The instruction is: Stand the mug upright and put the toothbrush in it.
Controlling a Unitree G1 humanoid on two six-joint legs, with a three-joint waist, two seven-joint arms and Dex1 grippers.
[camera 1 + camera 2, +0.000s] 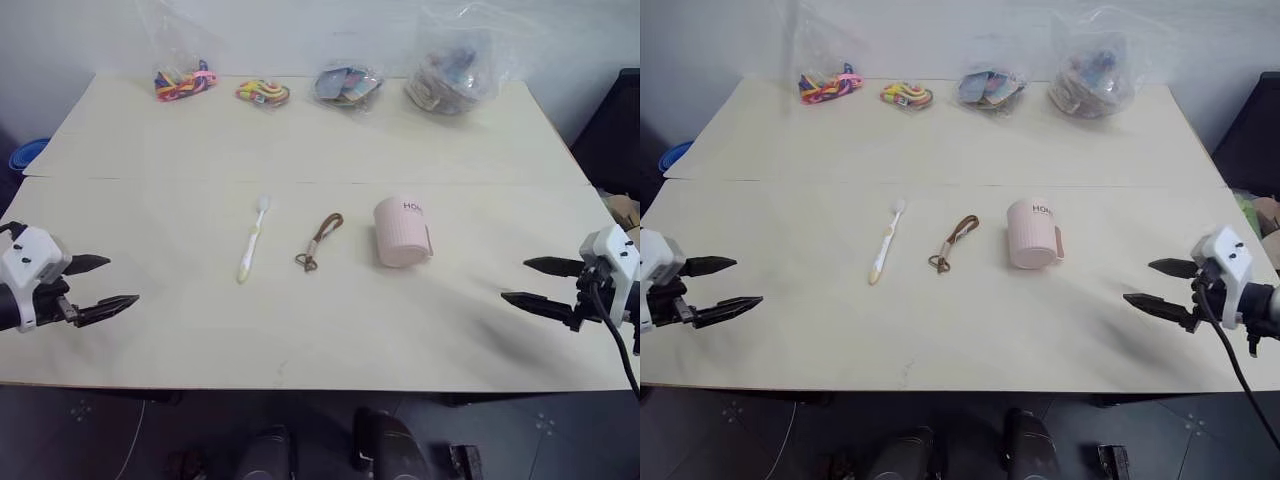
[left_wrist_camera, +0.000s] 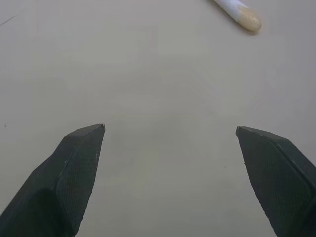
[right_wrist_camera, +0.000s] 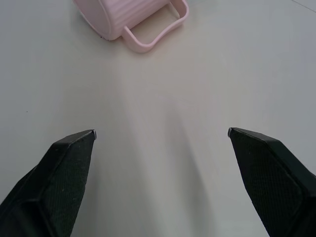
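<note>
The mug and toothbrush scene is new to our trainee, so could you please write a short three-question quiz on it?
1. True or false: the left gripper holds the toothbrush.
2. What lies between the toothbrush and the mug? A) brown cord loop B) spoon C) blue cloth
3. Fill in: the mug's handle is on the side nearer the ____ gripper.

Key: 1. False; both it and the right gripper are open and empty, apart from everything on the table. 2. A. 3. Right.
</note>
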